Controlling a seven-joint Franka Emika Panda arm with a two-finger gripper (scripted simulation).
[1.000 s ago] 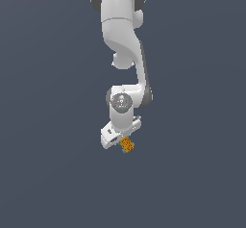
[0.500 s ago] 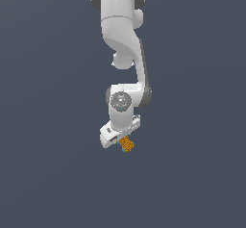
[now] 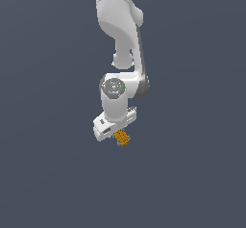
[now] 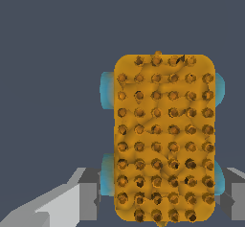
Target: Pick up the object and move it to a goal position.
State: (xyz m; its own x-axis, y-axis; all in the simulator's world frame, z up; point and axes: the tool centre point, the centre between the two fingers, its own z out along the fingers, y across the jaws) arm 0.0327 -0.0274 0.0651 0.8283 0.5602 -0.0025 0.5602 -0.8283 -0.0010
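One orange speckled block (image 3: 122,137) sits low in the frame's centre between the fingers (image 4: 72,199) of the pincer (image 3: 116,134), which is clenched on it.

The object (image 3: 122,137) is a tiny rectangular orange block, much smaller than the white arm above it. In the exterior view it sits just under the pincer's white body, tilted, its long side running down toward the exterior view's right, with a speck of light blue at its lower corner. In the wrist view the block (image 4: 164,137) fills much of the picture: a rounded-corner orange slab covered with even rows of dark, dimpled speckles over a faintly veined surface. Light-blue rounded edges stick out along both long sides, two on each. Nothing but plain dark grey shows behind it.
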